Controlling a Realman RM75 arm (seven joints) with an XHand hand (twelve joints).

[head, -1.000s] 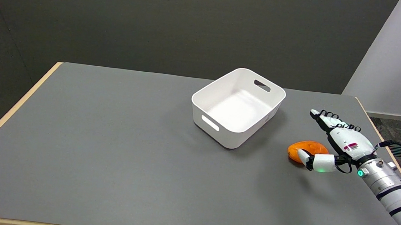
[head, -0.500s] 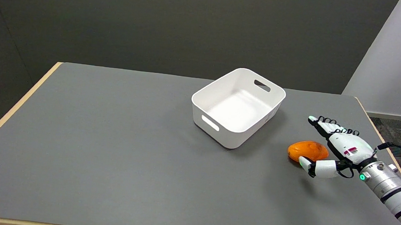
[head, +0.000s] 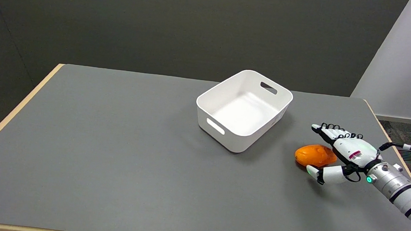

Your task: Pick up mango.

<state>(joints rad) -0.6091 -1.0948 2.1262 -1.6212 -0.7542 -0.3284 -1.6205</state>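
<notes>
My right hand (head: 345,156) low over table (head: 114,152), right side. Fingers spread, grasping nothing; thumb (head: 323,173) stretched out on near side of mango (head: 315,155), other fingers (head: 323,130) extended past its far side. Mango lies on table between them, orange, just beside my palm. Contact with palm possible; cannot tell from this angle. White bin (head: 242,109) stands near mango, further left and back.

mango (head: 314,155): right end hidden behind hand (head: 345,156) | right arm (head: 404,199): cut by right edge | bench (head: 114,159): near corners cut off
</notes>
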